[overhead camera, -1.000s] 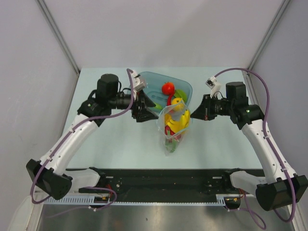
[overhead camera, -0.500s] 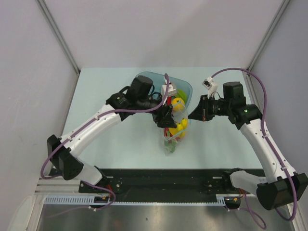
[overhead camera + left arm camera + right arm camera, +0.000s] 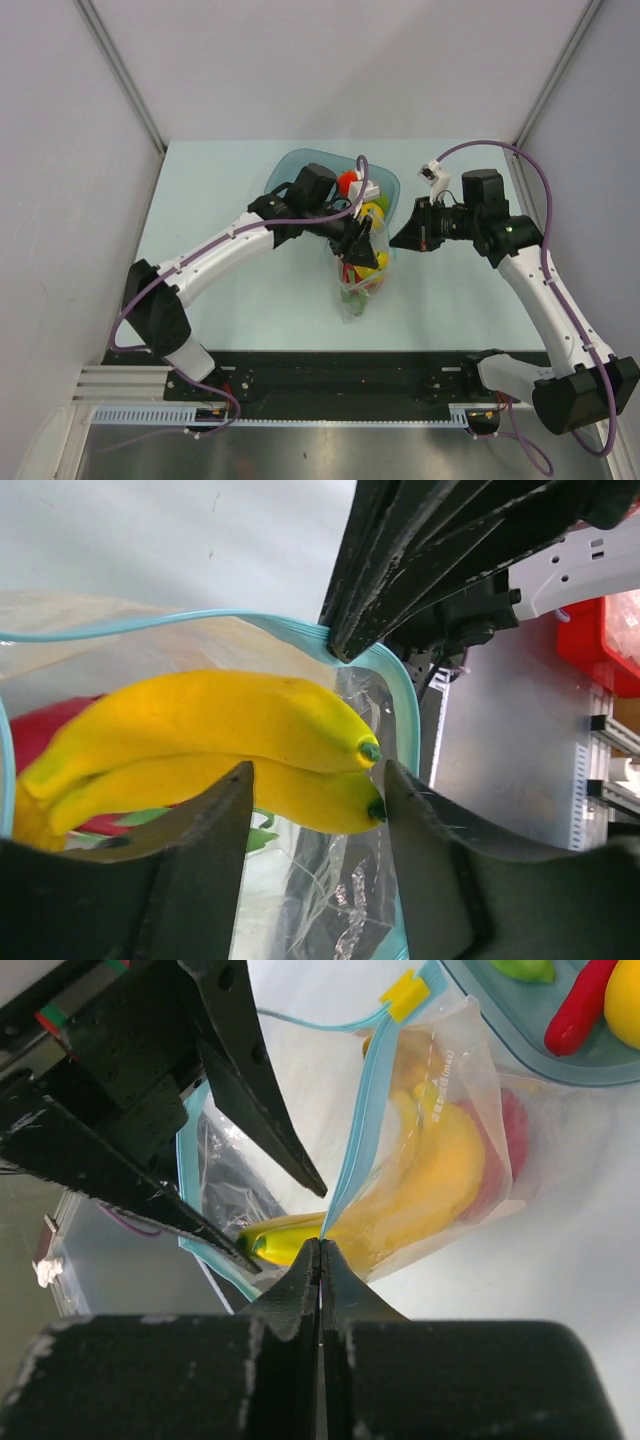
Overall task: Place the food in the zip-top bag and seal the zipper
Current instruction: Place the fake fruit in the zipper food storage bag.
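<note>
Pale bench [image 3: 450, 300] is occupied at its middle by the zip-top bag [image 3: 355, 300], whose zipper [image 3: 358, 1120] is pinched by the clenched right hand [image 3: 320, 1247]. The banana [image 3: 200, 720] is lodged at the mouth. Sealing could likely be blocked by it, or the rim tugged from the pinch. The left hand [image 3: 318, 775] is stretched across into the mouth, released, fingers spread astride the banana tip.

Tiny print [image 3: 432, 1060] runs along the zip-top bag [image 3: 470, 1090] beside its zipper [image 3: 365, 1110] (around one o'clock, right wrist view). Too small to read. Nothing else legible.
</note>
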### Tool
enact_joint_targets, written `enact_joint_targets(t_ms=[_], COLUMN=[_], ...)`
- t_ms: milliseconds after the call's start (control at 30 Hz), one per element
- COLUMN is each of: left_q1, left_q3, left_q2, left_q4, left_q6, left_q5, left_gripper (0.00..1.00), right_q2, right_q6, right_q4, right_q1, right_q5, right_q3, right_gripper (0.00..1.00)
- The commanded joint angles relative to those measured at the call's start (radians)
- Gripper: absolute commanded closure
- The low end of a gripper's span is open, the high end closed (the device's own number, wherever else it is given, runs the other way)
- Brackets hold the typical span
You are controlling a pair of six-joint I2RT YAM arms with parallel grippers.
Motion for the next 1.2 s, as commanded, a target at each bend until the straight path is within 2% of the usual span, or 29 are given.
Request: enact_joint_targets(t_ms=[0, 200, 267, 300, 333, 467, 567, 600, 667, 767, 933, 1067, 1167], left_q1=[-0.003, 0.042, 0.060, 0.063, 0.062, 0.063, 0.049, 0.028, -0.019, -0.096, -0.107, -0.112, -0.125], left_q3=[0.031, 0.059, 0.079, 0.105, 0.120, 0.162, 0.168, 0.167, 0.180, 0.147, 0.044, -0.042, -0.057], left_q2=[0.014, 0.023, 0.025, 0.028, 0.035, 0.036, 0.010, 0.005, 0.012, 0.016, -0.023, -0.061, -0.032], left_q4=[0.003, 0.037, 0.031, 0.017, -0.001, -0.089, -0.115, -0.126, -0.215, -0.284, -0.186, -0.023, -0.040], left_q6=[0.011, -0.040, -0.049, -0.042, -0.031, 0.079, 0.197, 0.233, 0.381, 0.490, 0.459, 0.406, 0.457], left_q5=[0.044, 0.132, 0.164, 0.166, 0.163, 0.140, 0.059, 0.011, -0.061, -0.144, -0.131, -0.127, -0.178], left_gripper=[0.56, 0.88, 0.93, 0.99, 1.00, 1.00, 0.83, 0.81, 0.80, 0.82, 0.82, 0.79, 0.80], right_q2=[-0.009, -0.016, -0.018, -0.016, -0.016, -0.013, -0.019, -0.023, -0.033, -0.033, -0.033, -0.039, -0.042], right_q6=[-0.034, -0.085, -0.102, -0.114, -0.119, -0.135, -0.137, -0.136, -0.119, -0.106, -0.083, -0.053, -0.027], right_q4=[0.028, 0.008, 0.001, -0.001, -0.001, 0.002, 0.004, 0.007, 0.027, 0.034, 0.048, 0.064, 0.070], right_q1=[0.004, 0.004, 0.004, 0.004, 0.005, 0.005, 0.005, 0.002, 0.004, 0.006, 0.002, -0.002, -0.024], right_q5=[-0.021, -0.019, -0.015, -0.015, -0.013, -0.016, -0.016, -0.016, -0.018, -0.019, -0.036, -0.055, -0.067], right_q3=[0.013, 0.010, 0.010, 0.012, 0.012, 0.012, 0.001, -0.004, -0.020, -0.027, -0.022, -0.020, -0.011], right_gripper=[1.00, 1.00, 1.00, 1.00, 1.00, 1.00, 1.00, 1.00, 1.00, 1.00, 1.00, 1.00, 1.00])
